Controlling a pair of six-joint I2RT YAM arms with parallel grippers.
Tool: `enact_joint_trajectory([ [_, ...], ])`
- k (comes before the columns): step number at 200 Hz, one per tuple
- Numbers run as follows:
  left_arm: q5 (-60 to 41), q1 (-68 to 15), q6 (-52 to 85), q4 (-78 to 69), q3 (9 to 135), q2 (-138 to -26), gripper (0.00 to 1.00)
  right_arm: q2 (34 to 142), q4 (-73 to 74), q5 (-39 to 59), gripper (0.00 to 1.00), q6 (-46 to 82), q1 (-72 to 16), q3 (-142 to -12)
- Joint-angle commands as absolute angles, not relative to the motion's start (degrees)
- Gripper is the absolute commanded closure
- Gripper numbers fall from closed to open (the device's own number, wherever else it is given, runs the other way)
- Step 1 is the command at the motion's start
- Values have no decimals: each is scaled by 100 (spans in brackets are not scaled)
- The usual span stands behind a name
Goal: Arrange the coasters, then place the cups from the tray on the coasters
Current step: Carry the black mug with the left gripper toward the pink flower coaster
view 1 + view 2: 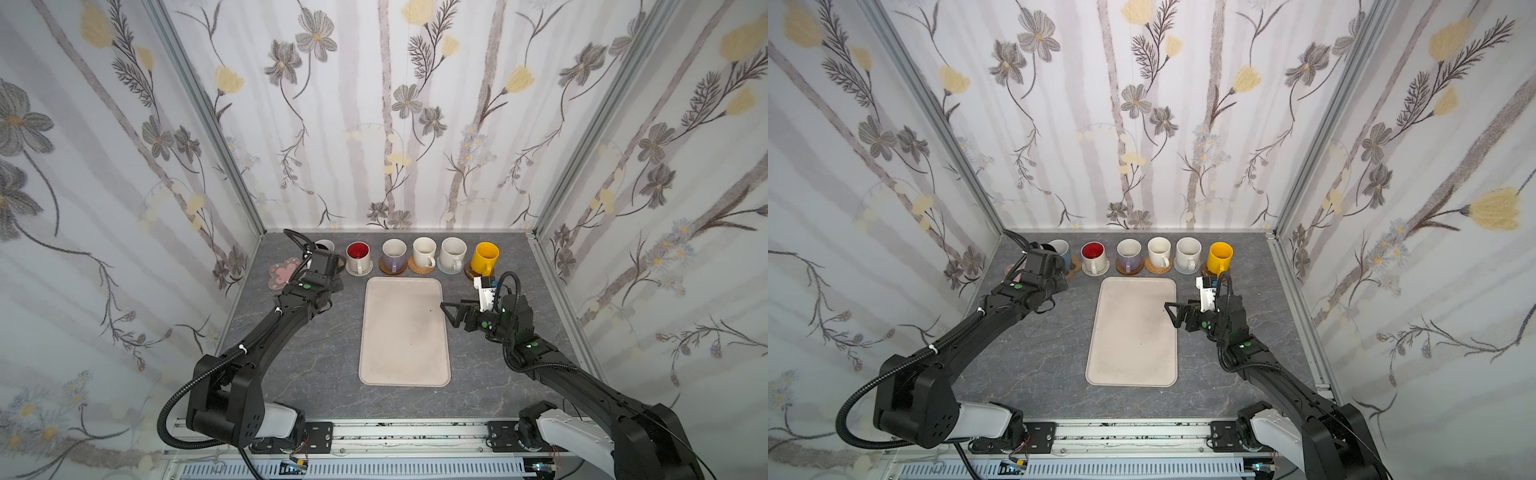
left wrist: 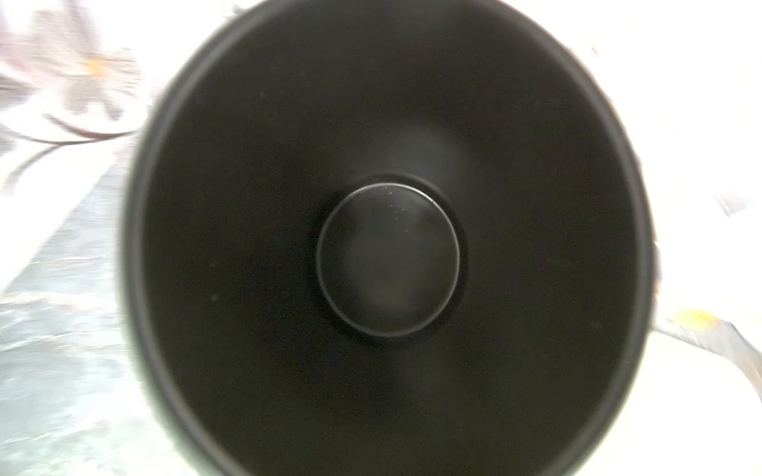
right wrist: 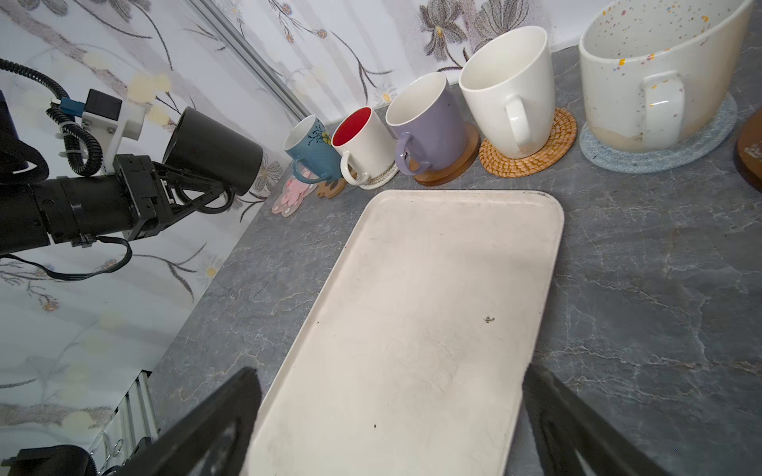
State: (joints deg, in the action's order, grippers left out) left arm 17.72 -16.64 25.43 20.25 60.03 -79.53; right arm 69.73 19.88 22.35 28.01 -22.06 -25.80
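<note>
My left gripper (image 3: pixel 214 190) is shut on a black cup (image 3: pixel 211 149), held tilted in the air near the pink flower coaster (image 1: pixel 284 272); the left wrist view looks straight into the black cup (image 2: pixel 387 259). Along the back stand a light blue cup (image 3: pixel 309 150) on the paw coaster (image 3: pixel 332 188), a red-inside white cup (image 1: pixel 358 254), a lavender cup (image 1: pixel 394 253), a cream cup (image 1: pixel 424 250), a speckled cup (image 1: pixel 453 251) and a yellow cup (image 1: pixel 485 254), each on a coaster. The tray (image 1: pixel 404 332) holds nothing. My right gripper (image 1: pixel 451 313) stands open over the tray's right edge.
Floral walls close in the back and both sides of the grey marble table (image 1: pixel 324 365). The left arm's wrist (image 1: pixel 320 270) hides part of the black cup in both top views. A metal rail (image 1: pixel 407 436) runs along the front edge.
</note>
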Motion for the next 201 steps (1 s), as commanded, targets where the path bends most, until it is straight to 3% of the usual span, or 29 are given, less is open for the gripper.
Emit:
enact_joint_trajectory([
  [1, 1885, -1325, 2402, 1749, 6218, -7914, 100, 7048, 2441, 2233, 0, 2912, -2235, -2600],
  [75, 1581, -212, 2484, 1740, 7043, -9109, 100, 7199, 2883, 2083, 0, 3076, -2349, -2496],
  [201, 1784, 236, 2470, 1521, 8143, -10939, 100, 7996, 2906, 2065, 0, 2779, -2358, -2686],
])
